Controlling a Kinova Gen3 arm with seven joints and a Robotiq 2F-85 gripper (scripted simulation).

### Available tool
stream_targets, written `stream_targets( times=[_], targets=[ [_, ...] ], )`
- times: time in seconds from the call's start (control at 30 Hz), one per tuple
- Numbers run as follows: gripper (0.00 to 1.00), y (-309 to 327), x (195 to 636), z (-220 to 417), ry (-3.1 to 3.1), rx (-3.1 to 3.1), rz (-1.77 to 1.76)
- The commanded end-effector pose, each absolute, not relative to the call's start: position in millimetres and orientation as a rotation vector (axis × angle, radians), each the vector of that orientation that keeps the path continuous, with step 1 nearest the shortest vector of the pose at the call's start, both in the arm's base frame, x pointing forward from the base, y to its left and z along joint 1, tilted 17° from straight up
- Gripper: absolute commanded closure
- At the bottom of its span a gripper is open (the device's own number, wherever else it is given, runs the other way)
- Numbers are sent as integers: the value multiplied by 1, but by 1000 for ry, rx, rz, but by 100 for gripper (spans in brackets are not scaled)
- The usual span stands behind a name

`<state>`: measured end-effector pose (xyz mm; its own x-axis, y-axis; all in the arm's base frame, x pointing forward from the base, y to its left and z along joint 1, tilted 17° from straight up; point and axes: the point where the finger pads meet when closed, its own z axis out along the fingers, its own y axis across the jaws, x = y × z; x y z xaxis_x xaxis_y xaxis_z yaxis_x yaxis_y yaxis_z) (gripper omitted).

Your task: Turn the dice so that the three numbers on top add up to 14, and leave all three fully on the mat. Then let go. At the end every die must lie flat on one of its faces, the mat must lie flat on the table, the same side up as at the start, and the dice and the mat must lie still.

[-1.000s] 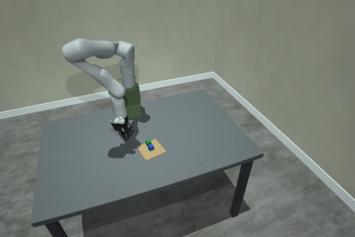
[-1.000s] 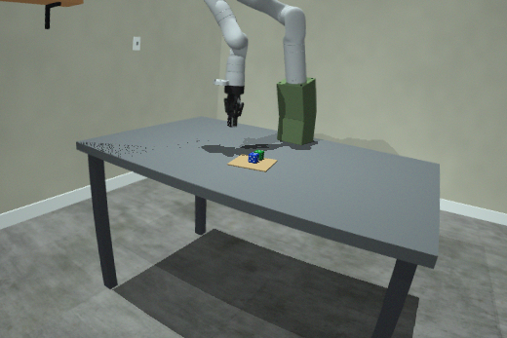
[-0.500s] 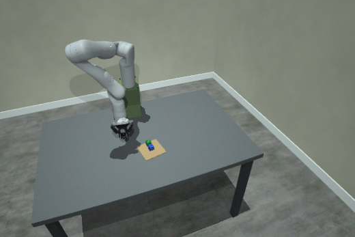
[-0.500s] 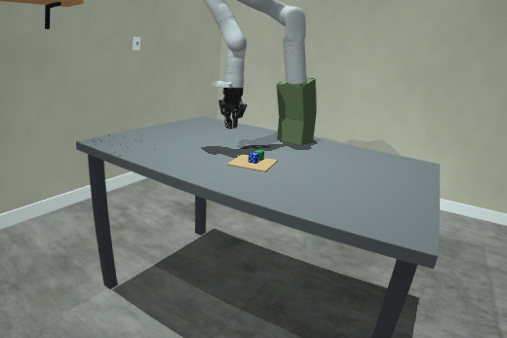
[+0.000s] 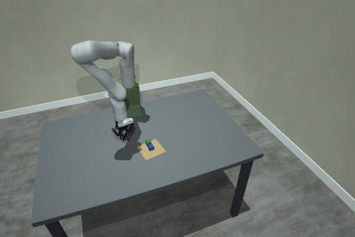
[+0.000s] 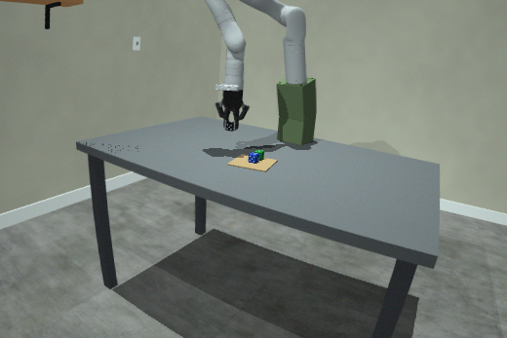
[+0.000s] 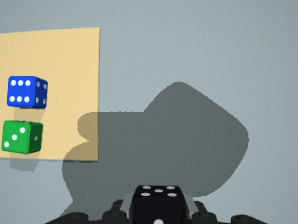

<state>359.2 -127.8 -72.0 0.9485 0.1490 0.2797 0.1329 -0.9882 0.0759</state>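
My gripper (image 5: pixel 124 136) (image 6: pixel 231 125) (image 7: pixel 158 207) points down, shut on a black die (image 6: pixel 230 127) (image 7: pixel 159 191). It holds the die above the table, beside the mat. In the wrist view the black die shows five pips on its upper visible face and one pip on the face nearer the palm. A blue die (image 5: pixel 151 147) (image 6: pixel 253 158) (image 7: pixel 21 92) lies flat on the tan mat (image 5: pixel 158 151) (image 6: pixel 264 167) (image 7: pixel 70 60), six on top. A green die (image 5: pixel 148 142) (image 6: pixel 260 154) (image 7: pixel 16 137) lies flat close to it, three on top. The mat lies flat.
The grey table (image 5: pixel 198 131) (image 6: pixel 341 187) (image 7: pixel 240 65) bears the mat. The green arm base (image 5: pixel 133 102) (image 6: pixel 295 114) stands at the table's back. The arm's shadow falls over one side of the mat and the table beside it.
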Motion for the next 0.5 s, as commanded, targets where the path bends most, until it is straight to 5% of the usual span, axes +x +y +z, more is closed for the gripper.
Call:
stream_targets(
  times=[0.0,0.47],
  targets=[
    [74,-127,360,-71,228,3044,446],
    [74,-128,358,-73,236,3037,484]
  ],
)
